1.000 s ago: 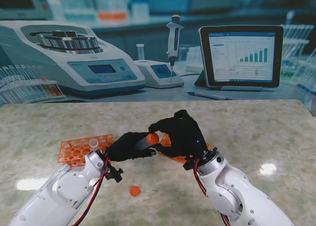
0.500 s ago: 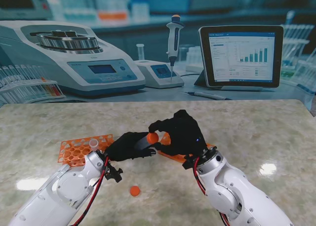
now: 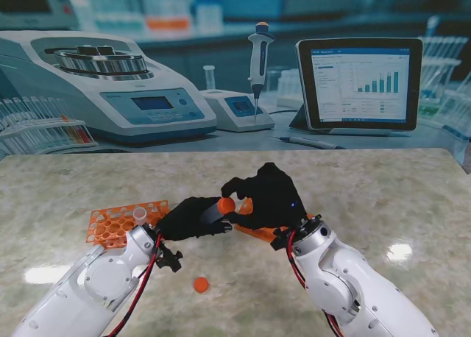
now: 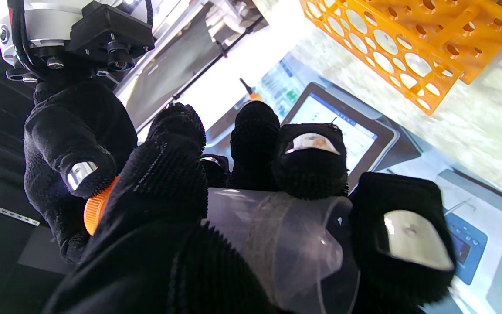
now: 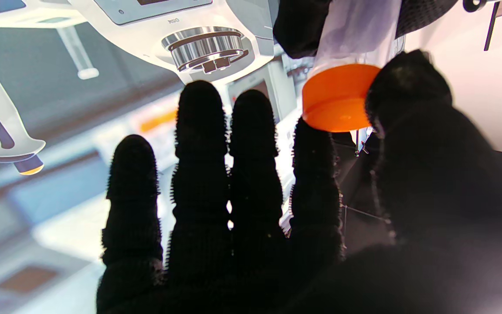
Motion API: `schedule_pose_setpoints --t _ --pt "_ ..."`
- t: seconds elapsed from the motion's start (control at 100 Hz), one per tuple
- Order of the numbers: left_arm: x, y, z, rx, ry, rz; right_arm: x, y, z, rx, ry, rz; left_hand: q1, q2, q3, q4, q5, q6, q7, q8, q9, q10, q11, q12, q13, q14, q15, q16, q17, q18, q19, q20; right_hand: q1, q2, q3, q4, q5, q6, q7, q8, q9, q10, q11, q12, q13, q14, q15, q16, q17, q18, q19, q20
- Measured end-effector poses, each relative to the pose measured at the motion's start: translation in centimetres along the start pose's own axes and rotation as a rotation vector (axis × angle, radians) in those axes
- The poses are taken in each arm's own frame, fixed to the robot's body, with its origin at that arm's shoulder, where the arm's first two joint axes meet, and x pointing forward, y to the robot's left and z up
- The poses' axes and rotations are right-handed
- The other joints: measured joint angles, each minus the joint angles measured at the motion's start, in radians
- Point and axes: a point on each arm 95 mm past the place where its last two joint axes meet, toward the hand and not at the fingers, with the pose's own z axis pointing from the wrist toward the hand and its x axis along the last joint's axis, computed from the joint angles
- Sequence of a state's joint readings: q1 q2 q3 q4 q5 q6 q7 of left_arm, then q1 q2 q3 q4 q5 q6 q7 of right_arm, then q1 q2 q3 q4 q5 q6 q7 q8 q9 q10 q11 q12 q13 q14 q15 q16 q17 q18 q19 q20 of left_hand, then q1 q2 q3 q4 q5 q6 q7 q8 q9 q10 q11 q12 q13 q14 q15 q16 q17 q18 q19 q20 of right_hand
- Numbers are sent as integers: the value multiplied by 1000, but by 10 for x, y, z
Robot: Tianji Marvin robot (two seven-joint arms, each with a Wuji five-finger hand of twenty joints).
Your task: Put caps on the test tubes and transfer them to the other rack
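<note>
While the left hand [image 3: 193, 218] grips the light, slick plastic tube [image 4: 277, 244] mid-body above the table, the right hand [image 3: 268, 197] pinches its orange cap [image 5: 338, 98]; hold firmly, avoid crushing.

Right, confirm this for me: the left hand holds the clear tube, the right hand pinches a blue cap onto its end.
Not quite: the cap is orange, not blue, as the right wrist view shows. The rest stands: the left hand holds the clear tube, and the right hand pinches the cap on its end.
</note>
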State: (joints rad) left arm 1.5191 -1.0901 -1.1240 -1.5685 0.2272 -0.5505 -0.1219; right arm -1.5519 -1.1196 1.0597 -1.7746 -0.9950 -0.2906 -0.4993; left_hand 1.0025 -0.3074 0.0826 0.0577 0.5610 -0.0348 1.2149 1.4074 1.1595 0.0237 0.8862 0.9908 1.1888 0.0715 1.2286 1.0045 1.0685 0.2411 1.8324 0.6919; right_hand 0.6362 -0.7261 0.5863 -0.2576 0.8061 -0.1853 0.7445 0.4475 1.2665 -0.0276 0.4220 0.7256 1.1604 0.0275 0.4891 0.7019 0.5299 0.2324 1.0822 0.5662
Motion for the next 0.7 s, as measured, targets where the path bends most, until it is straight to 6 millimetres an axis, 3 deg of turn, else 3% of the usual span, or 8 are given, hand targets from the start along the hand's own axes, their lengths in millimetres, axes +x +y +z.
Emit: schedule_pose_setpoints --t 0.48,0.7 --pt "-1 1 -1 -3 -3 -1 0 1 3 39 -11 0 0 0 0 0 0 0 0 0 0 0 0 0 0 0 0 0 0 0 0 0 -19 39 -61 0 2 4 39 -1 21 0 28 -21 20 0 42 24 10 0 12 1" --pt "-1 2 -1 -6 -3 -1 -1 2 6 42 -23 -9 0 0 0 0 0 0 0 0 0 0 0 0 0 0 0 0 0 0 0 0 -72 60 -94 0 62 15 71 5 58 -1 63 -24 54 0 85 41 26 0 26 3"
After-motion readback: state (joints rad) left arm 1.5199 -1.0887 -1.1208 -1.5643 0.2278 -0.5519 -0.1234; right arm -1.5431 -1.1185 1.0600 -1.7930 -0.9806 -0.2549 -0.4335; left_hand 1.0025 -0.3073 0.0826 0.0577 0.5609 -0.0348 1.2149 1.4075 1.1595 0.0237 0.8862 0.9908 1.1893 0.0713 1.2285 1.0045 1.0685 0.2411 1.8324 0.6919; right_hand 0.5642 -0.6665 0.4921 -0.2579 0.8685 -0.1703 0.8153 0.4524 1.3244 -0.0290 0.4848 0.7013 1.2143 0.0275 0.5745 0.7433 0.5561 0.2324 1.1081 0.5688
